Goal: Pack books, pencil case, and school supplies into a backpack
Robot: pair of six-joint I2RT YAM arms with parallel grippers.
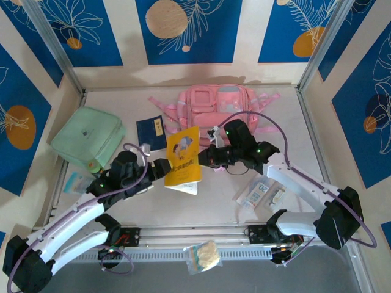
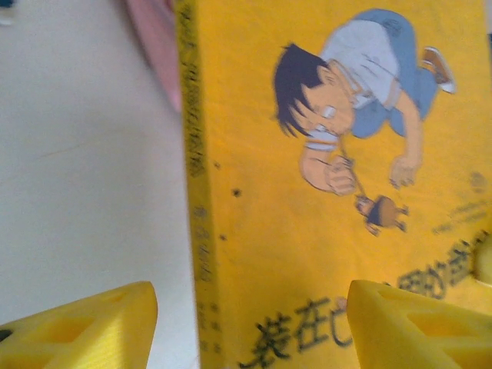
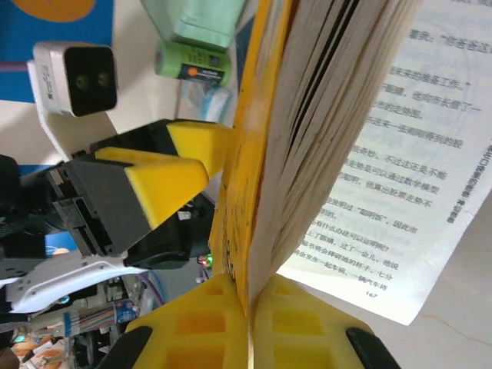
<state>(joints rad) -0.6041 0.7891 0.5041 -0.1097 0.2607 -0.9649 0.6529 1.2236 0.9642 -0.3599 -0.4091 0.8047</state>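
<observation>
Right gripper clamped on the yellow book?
Yes: in the right wrist view the right gripper is shut on the cover of the yellow book, whose pages fan out free beside it.

**Yellow book** [image 1: 183,160]: thin paperback with a bright yellow cover showing a cartoon boy and black characters. It is held tilted near the table's centre, pinched at one edge between the pads of the right gripper [image 3: 250,307], with its pages fanning open to printed text.

**Navy book** [image 1: 151,132]: dark cover with a small yellow label. It lies flat, just left of the backpack.

**Backpack** [image 1: 221,105]: pink fabric with front zip pockets and splayed straps. It lies at the far edge, centre.

**School supplies** [image 1: 259,194]: a flat white packet with blue print and a smaller white piece [image 1: 278,196] beside it, on the table's right.
</observation>
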